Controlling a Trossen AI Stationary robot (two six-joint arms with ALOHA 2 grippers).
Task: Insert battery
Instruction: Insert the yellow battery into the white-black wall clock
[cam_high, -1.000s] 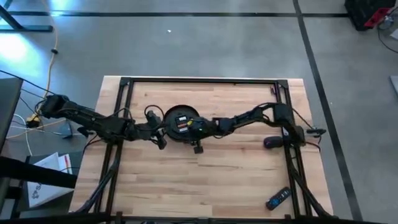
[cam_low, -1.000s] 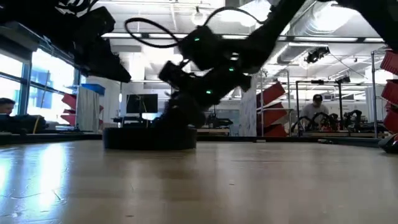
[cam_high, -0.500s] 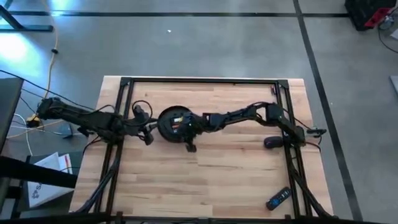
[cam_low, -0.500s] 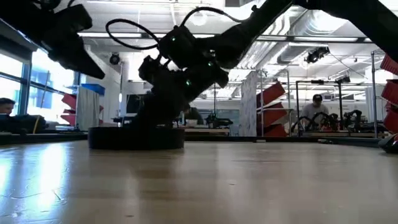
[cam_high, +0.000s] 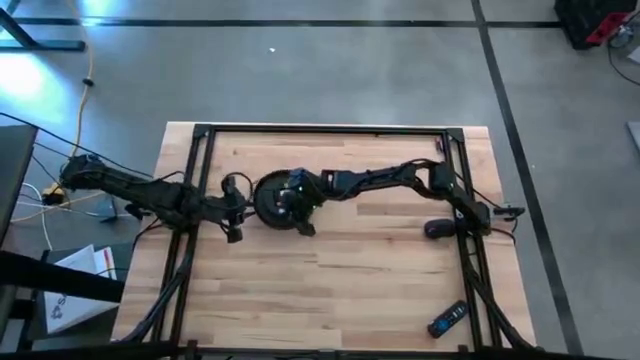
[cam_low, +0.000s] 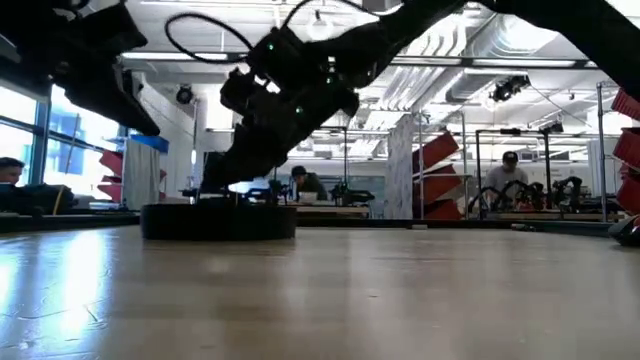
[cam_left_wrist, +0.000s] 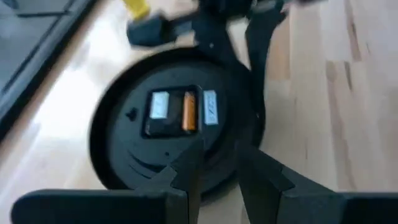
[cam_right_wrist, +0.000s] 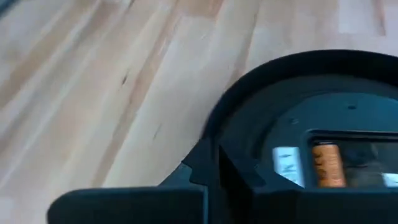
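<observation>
A round black device (cam_high: 276, 199) is seen on the wooden table (cam_high: 340, 290), left of centre. An orange battery (cam_left_wrist: 189, 112) is seated in its open compartment (cam_left_wrist: 176, 112). The right gripper (cam_high: 297, 198) is held over the device's right part; its fingers (cam_right_wrist: 214, 163) are closed together, with nothing between them. The left gripper (cam_high: 234, 207) is placed just beside the device's left edge, fingers (cam_left_wrist: 188, 169) a narrow gap apart, holding nothing. A remote control (cam_high: 447, 319) lies near the table's lower right corner.

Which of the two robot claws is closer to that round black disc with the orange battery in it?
The right. The right gripper hangs over the round black disc itself, fingers shut above its near edge. The left gripper sits just off the disc's left rim, fingers slightly apart.
</observation>
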